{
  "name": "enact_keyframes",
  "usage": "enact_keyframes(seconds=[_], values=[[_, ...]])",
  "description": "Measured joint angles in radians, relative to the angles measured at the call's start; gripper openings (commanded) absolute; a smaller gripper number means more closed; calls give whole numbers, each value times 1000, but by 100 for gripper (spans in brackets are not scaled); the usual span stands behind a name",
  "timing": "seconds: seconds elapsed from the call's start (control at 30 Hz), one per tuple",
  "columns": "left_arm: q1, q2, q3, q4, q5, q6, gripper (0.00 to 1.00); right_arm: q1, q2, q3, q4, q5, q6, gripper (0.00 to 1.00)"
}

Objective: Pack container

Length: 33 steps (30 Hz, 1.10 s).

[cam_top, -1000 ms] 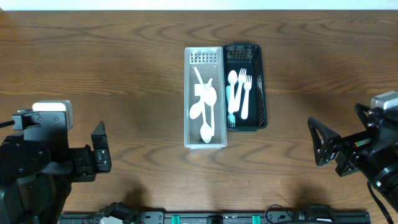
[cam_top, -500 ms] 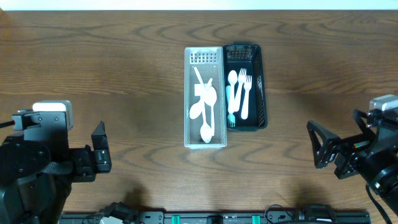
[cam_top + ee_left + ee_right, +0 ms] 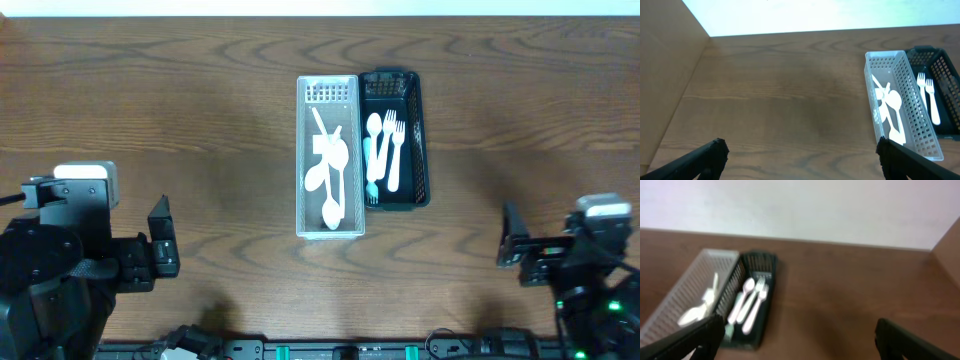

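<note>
At the right edge of the worktop (image 3: 200, 100), the right arm has changed since the earlier overhead pictures. Its body has swung down toward the near edge, and its wrist now sits lower and more square to the table. The right end effector (image 3: 510, 240) shows as a narrower dark shape than before, at nearly the same spot. The left arm, the white tray (image 3: 306, 150) and the black basket (image 3: 422, 140) have not moved.

Both arms sit high at the near corners, well apart from the containers, with their wrists aimed forward across the wood. The left end effector (image 3: 162, 240) is released, and in its wrist view its two fingertips stand wide apart with bare wood between them. The right end effector is released too, its jaws spread wide and empty in the blurred right wrist view.

The white tray lies mid-table with white spoons (image 3: 330, 170) inside. The black basket touches its right side and holds white forks (image 3: 393, 150) and more cutlery.
</note>
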<state>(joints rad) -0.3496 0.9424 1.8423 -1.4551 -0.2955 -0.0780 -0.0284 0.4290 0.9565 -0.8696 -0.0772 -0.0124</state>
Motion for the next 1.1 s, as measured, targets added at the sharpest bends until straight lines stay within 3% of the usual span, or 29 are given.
enact_keyframes(seconds=[0.2,0.43,1.1], values=[[0,0,-2,0,0,0,98,0,-164,-329,76,7,0,99],[0,0,-2,0,0,0,98,0,-298,-558,220,8,6,99],[0,0,-2,0,0,0,98,0,-414,-768,230,8,27,99]])
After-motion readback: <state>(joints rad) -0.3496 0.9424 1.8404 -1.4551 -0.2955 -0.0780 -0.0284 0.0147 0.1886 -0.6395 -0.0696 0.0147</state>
